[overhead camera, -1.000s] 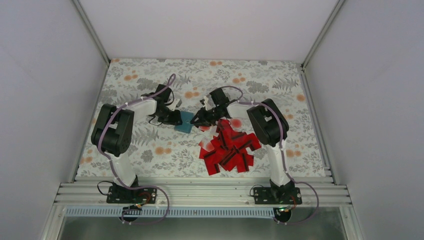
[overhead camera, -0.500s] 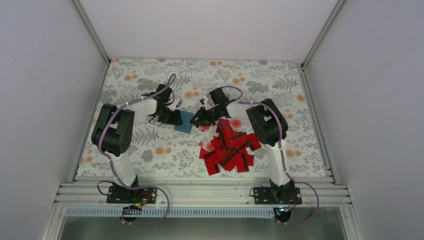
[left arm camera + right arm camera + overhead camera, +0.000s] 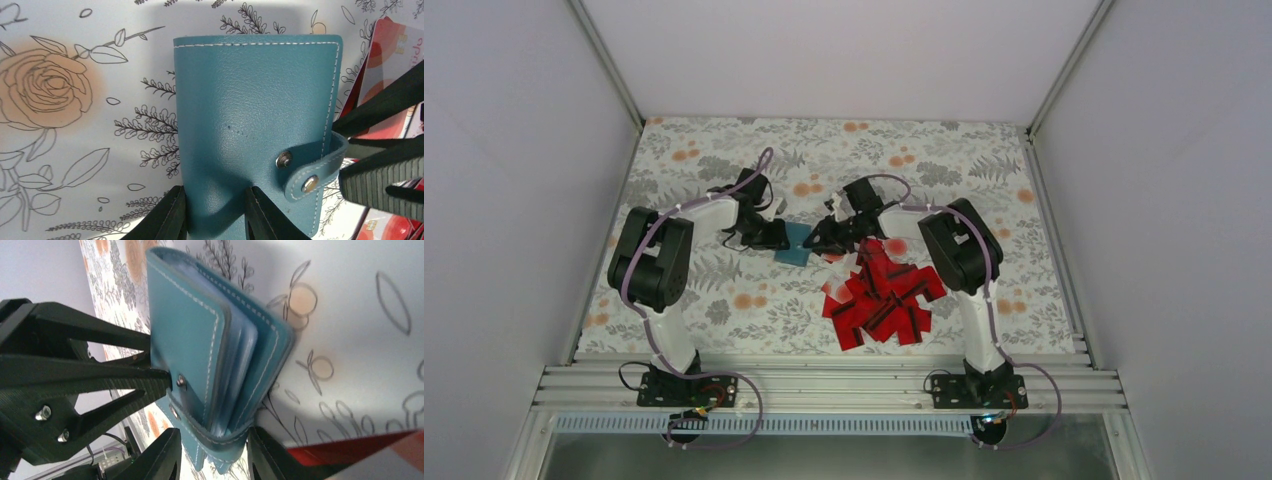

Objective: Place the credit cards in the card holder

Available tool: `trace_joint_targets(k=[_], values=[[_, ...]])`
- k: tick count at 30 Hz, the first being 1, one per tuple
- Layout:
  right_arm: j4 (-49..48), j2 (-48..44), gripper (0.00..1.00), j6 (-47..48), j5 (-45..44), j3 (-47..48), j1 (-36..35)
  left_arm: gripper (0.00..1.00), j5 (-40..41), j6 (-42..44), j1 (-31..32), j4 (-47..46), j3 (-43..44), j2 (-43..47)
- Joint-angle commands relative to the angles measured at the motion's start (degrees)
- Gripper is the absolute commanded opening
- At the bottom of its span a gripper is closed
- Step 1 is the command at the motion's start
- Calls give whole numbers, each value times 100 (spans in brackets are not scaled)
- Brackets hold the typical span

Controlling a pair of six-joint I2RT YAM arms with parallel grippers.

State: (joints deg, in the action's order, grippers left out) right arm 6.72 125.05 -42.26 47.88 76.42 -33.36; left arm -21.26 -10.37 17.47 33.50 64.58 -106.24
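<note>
Left wrist view cuts off card holder (image 3: pixel 250 115) bottom.

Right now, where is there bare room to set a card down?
Bare flowered tablecloth runs along the far edge, right of the right arm, and near, between the left arm and the heaped red plastic credit cards. Crowded: the centre, where left gripper and right gripper flank the teal-blue leather card holder.

You have one holder (image 3: pixel 795 243), with two metal snaps (image 3: pixel 284 160) on it. You have one heap of red cards (image 3: pixel 884 300), too overlapped for an exact count but at least ten; at least two show white faces. You have two arms, left (image 3: pixel 659 265) and right (image 3: pixel 959 255).
</note>
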Motion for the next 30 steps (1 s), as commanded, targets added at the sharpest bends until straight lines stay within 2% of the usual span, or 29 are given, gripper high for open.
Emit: trace_joint_targets(k=[1, 9, 30], values=[[-119, -277, 35, 4, -37, -269, -170, 29, -185, -311, 133, 61, -226, -211], [-178, -268, 24, -71, -86, -247, -170, 28, -252, -369, 134, 61, -236, -218], [159, 267, 25, 84, 182, 567, -296, 28, -199, -281, 313, 139, -49, -362]])
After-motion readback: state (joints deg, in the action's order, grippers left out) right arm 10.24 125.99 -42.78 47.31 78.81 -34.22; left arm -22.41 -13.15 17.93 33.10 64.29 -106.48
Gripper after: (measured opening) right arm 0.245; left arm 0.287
